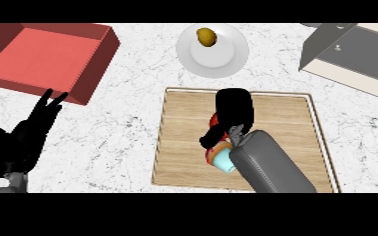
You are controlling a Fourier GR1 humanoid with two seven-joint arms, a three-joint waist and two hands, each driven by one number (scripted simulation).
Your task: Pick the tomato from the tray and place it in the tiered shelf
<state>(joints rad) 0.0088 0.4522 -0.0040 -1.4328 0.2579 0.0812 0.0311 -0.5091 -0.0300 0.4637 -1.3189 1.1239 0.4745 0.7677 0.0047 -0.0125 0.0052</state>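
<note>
Here the right hand (232,111) has its fingers and thumb curled downward over the tomato (214,119), of which only a red sliver shows at the hand's left edge, so the fruit sits almost hidden beneath the black palm. The thumb (210,139) hooks in from the lower left. Behind the hand, the grey forearm (269,165) slants in from the lower edge, wrist raised above the wooden tray (288,115) on which the tomato lies. At the view's left edge the left hand (33,130) rests open, fingers straight and slightly spread, pointing up. A red box (55,55) sits beyond it, a white plate (229,55) carries a small brownish item (206,36), and the grey tiered shelf (339,55) stands at upper right.
</note>
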